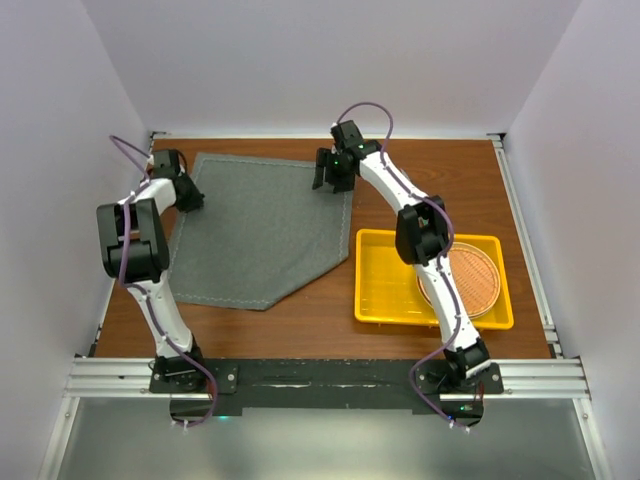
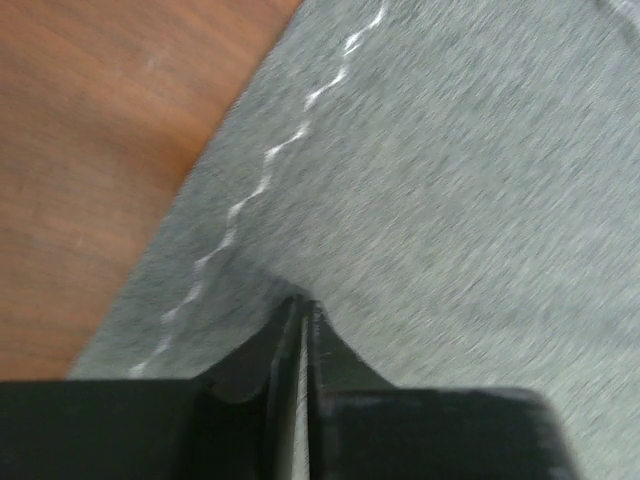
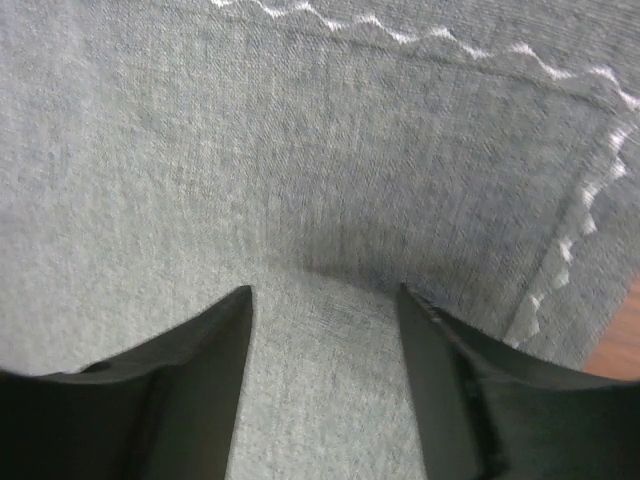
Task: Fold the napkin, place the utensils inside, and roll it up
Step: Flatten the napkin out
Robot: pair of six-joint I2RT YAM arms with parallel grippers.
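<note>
Yellow tray (image 1: 385, 285), near right: one woven mat (image 1: 482, 280). Napkin (image 1: 260, 230) flat on desk (image 1: 320, 318). Right tool (image 3: 325, 290) spread; left tool (image 2: 303, 305) nearly together, grip: cannot tell.

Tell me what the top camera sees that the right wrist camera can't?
Only the top camera shows the left arm, the yellow tray and the round woven mat in it. Only the right wrist camera shows the pale stitching's zigzag close up. Both show the grey napkin and the right gripper, jaws open, over its corner.

Left jaws almost closed, arm (image 1: 130, 242) bent, right jaws apart, arm (image 1: 422, 232) outstretched
</note>
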